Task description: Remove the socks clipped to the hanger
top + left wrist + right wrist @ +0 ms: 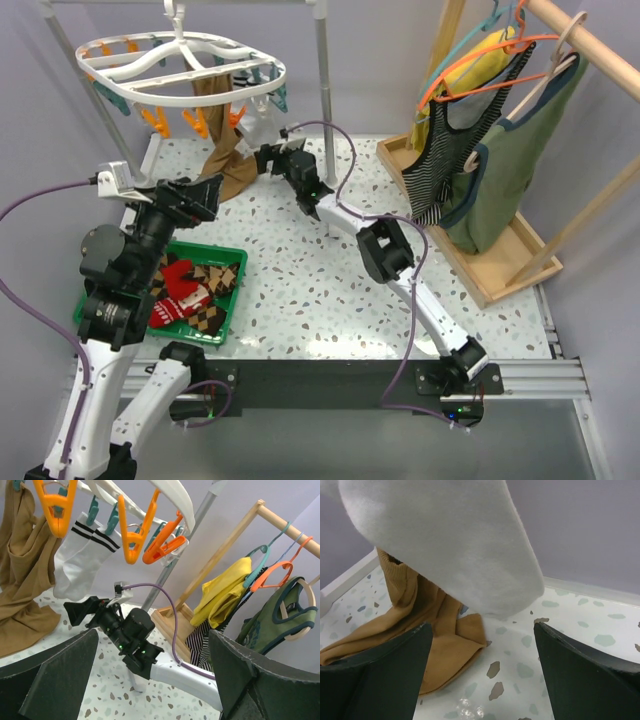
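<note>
A wooden garment rack is crowding the worktop's right; a green bin is holding red and argyle socks. Under the white hanger, a black-striped white sock and a tan sock are hanging clipped. The left end effector and right end effector are gaping wide, empty.

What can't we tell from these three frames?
- Right wrist: the white sock's top and its clip are cut off by the upper edge.
- Left wrist: the tan sock's top is cut off at the upper-left corner.
- Top: the bin's contents are partly hidden by the left arm, so the sock count is unclear.
- Top: which clips hold the socks is hidden by the hanger ring.
</note>
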Action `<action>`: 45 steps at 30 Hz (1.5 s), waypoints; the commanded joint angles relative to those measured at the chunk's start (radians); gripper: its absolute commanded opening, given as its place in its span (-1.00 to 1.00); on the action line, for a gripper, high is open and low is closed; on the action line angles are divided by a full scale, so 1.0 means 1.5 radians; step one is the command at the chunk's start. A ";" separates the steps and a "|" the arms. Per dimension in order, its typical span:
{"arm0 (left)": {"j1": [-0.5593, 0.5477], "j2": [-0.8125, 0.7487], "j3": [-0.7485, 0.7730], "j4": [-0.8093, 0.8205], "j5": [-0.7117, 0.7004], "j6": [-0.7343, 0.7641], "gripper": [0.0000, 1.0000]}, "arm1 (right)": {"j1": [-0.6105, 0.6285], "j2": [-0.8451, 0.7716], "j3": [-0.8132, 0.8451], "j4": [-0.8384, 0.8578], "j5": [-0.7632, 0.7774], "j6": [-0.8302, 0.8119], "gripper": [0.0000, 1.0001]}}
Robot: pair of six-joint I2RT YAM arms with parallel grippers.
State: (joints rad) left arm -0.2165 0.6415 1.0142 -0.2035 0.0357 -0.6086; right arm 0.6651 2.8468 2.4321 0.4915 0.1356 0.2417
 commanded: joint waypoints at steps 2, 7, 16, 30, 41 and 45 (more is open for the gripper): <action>-0.001 -0.003 -0.017 0.021 0.013 0.004 0.92 | 0.001 0.007 0.055 0.065 0.006 -0.006 0.59; -0.001 -0.002 -0.025 0.022 0.016 0.004 0.91 | 0.015 0.006 0.078 0.059 0.019 -0.005 0.01; -0.001 -0.010 -0.031 -0.003 0.012 0.009 0.92 | 0.038 -0.116 -0.062 0.035 0.015 -0.001 -1.00; -0.001 -0.072 -0.056 -0.096 0.031 -0.009 0.92 | 0.093 -0.432 -0.416 -0.029 -0.036 0.063 -1.00; -0.001 -0.116 -0.089 -0.151 0.093 -0.038 0.92 | 0.135 -0.643 -0.536 -0.231 -0.108 0.203 -1.00; -0.001 -0.135 -0.108 -0.179 0.129 -0.045 0.92 | 0.148 -0.696 -0.566 -0.272 -0.132 0.224 -1.00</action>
State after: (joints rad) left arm -0.2165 0.4625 0.8764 -0.4206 0.1543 -0.6544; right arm 0.8715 1.8957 1.6100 0.1711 -0.0040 0.4992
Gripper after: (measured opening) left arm 0.958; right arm 0.026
